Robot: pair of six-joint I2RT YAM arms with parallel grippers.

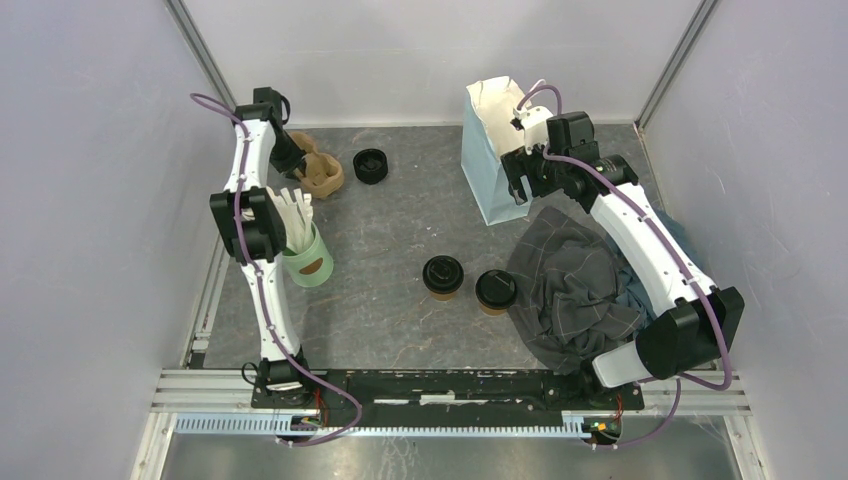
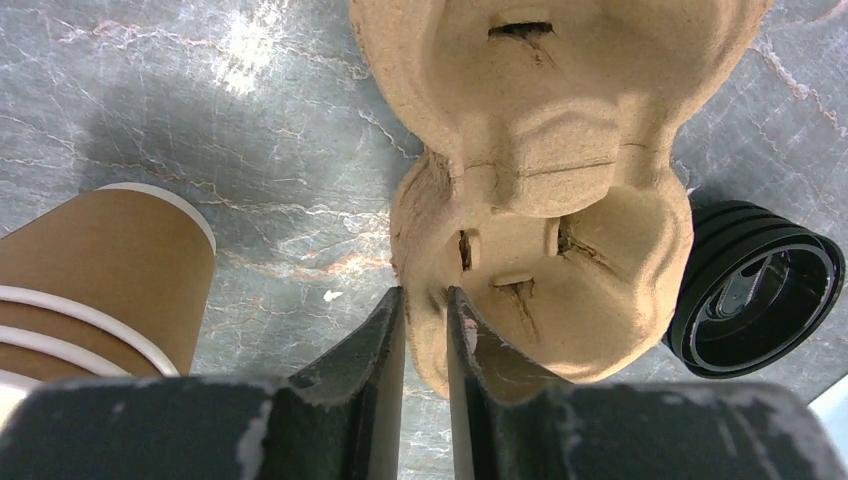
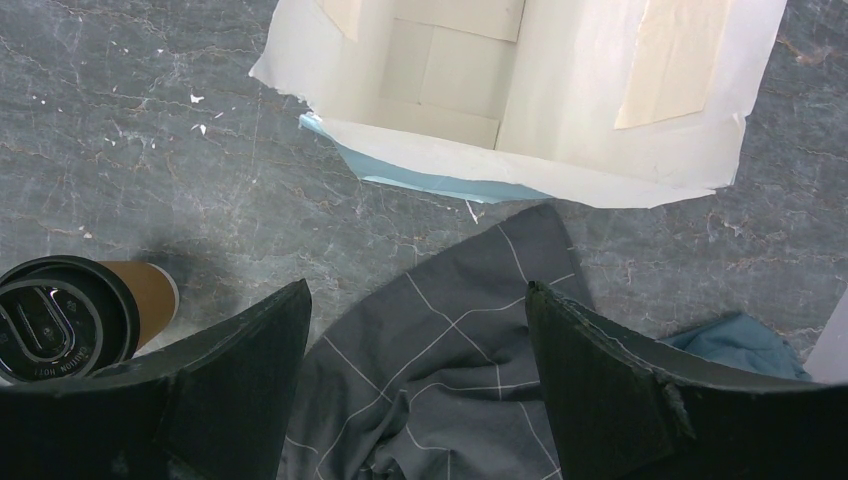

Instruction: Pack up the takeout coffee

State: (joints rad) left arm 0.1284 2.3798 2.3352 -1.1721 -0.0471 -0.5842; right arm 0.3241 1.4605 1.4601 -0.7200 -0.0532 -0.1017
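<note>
**A:** Coffee cups [image 1: 442, 277]: where are they?

**B:** Both stand upright on the table [image 1: 400, 220], black lids on, close together near the middle. The right cup [image 1: 495, 291] is at the edge of a crumpled grey checked cloth [image 1: 570, 285]. I cannot tell whether the two touch.

**A:** And the bag?

**B:** The paper bag [image 1: 490, 165], white inside and pale blue outside, stands open at the back of the table, right of centre, well apart from the cups. Its bare white bottom shows in the right wrist view.

**A:** What about the left tool?

**B:** The left tool [image 2: 425, 295] is at the far left of the table, low over a brown pulp cup carrier [image 2: 540, 230]. Its fingers [image 2: 375, 350] stand close together, one on either side of the carrier's rim, with only a slit between them. I cannot tell whether they actually pinch the rim.

**A:** What is around it?

**B:** A stack of black lids [image 2: 755, 290] lies just beside the carrier. A green cup of white sticks [image 1: 308, 262] stands nearer the bases, close to the left arm.

**A:** And the right tool?

**B:** The right tool [image 3: 418, 295] hangs above the grey cloth, just short of the bag's mouth. Its fingers are wide apart with nothing between them. One lidded cup shows at the lower left of its wrist view. A bit of teal cloth [image 3: 745, 345] peeks out beside the grey one.
</note>
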